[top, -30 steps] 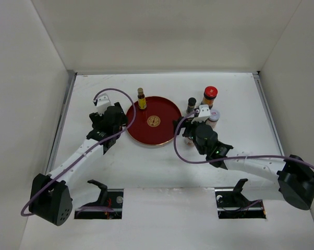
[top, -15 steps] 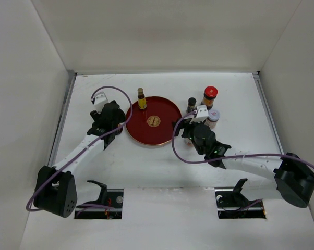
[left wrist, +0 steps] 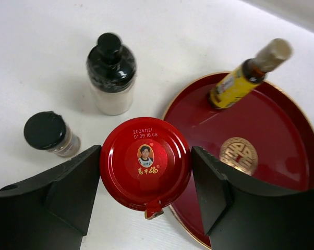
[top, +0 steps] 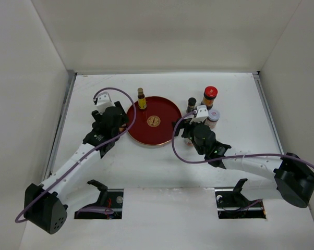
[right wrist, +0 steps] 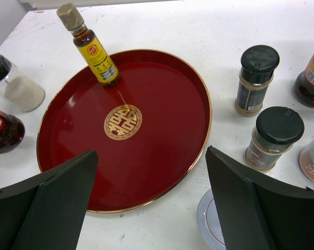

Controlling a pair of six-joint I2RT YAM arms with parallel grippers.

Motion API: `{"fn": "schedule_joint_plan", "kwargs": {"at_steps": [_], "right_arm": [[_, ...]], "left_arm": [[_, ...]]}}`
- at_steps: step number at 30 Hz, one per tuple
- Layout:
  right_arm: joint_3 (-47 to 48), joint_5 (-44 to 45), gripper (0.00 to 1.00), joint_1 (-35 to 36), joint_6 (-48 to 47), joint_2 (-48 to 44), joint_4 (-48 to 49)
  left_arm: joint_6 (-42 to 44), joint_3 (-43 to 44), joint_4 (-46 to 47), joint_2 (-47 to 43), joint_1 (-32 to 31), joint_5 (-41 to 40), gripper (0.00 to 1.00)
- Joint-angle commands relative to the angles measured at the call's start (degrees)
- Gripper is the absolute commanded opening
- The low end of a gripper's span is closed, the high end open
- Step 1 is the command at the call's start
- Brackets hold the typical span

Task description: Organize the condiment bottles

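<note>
Since half a second before, the left gripper (left wrist: 146, 151) had shifted a little nearer to the round red tray (right wrist: 162, 94), while the right arm had hardly moved. The left fingers pressed on both sides of a red-capped jar (left wrist: 145, 162), just beside the left rim of the tray. Behind it on the table (top: 146, 172) stood a black-capped bottle with white contents (left wrist: 111, 73) and a small black-capped jar (left wrist: 48, 134). The slim yellow-labelled bottle (right wrist: 94, 52) stood in the tray, at its far edge. The right gripper (right wrist: 151, 152) was spread wide and held nothing, over the near right rim. To the right of the tray stood two black-capped bottles (right wrist: 256, 78), the second red-capped jar (top: 209, 96) and a white-lidded jar (top: 213, 117).
</note>
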Motion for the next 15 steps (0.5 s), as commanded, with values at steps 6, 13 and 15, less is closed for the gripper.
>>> {"fn": "schedule_joint_plan", "kwargs": {"at_steps": [6,13,15], "right_arm": [[1.38,-0.44,0.91,-0.23,-0.38,-0.73,3.04],[1.38,-0.44,0.91,-0.23,-0.47,-0.82,3.04],[1.29,-0.44,0.91,-0.23,-0.47,-1.17,3.04]], "left_arm": [[1.05,11.21,9.04,6.13,-5.0,-1.42,0.32],[3.25,18.51,13.87,17.82,-4.3,1.04,0.32],[3.6,19.92,14.58,20.46,-3.6,2.1,0.32]]}}
